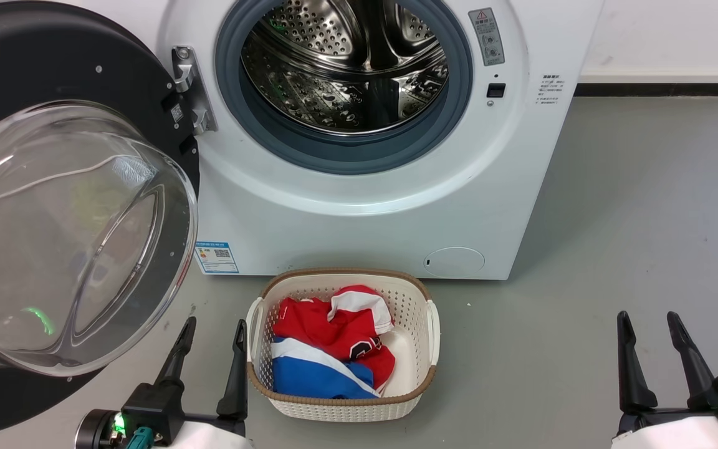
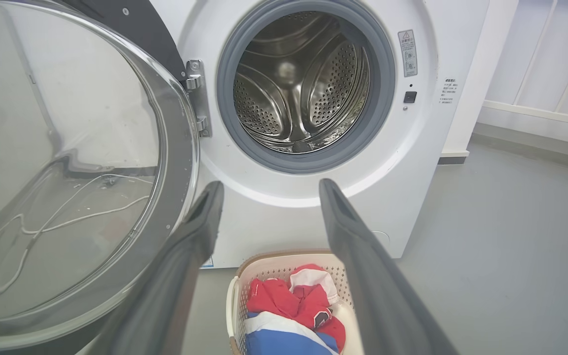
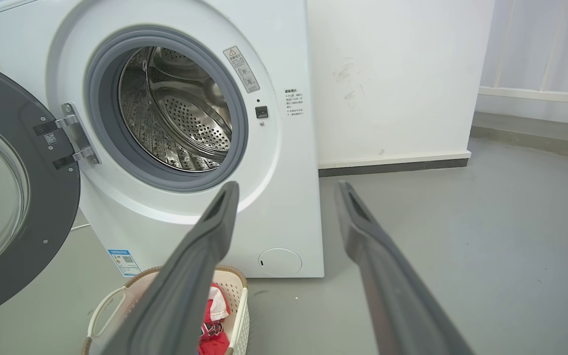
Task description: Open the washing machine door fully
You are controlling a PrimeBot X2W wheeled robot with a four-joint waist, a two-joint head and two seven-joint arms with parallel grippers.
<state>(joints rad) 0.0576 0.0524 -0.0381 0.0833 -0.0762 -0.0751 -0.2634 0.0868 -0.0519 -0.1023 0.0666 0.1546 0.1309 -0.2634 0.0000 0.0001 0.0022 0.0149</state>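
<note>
Nearest, the left pincer point(image 1: 216, 321), made of two long, dark, tapering fingers, stands spread apart and holds nothing. In the head view its tips sit just beside the left handle of the basket. The right pincer point(image 1: 647, 315) is parted and empty too, over smooth grey floor point(image 1: 614, 249) well to the right of the basket.

Between them, closer to the left one, sits a white perforated plastic laundry basket point(image 1: 334, 408) with a brown woven-look rim. It stands on the floor just in front of the machine. In it lies a crumpled red, white and blue garment point(image 1: 334, 337), bunched toward the basket's left side.

Left of the basket, the large round glossy black washing machine door point(image 1: 53, 56) is swung out on a silver metal hinge point(image 1: 187, 87), well clear of the opening. Its inner face is toward the head camera, and its clear glass bowl point(image 1: 72, 237) bulges out, smooth and reflective.

Behind the basket stands the big white box-shaped washing machine point(image 1: 365, 231). A blue label point(image 1: 215, 257) sits low on its front at the left and a round cap point(image 1: 454, 262) low at the right. A thick grey rubber gasket point(image 1: 346, 156) rings the round opening. Inside is the perforated steel drum point(image 1: 346, 68), shiny, with raised ribs; no laundry can be seen in it.

Farther back, a white wall point(image 3: 402, 74) meets the floor at a dark skirting strip.
</note>
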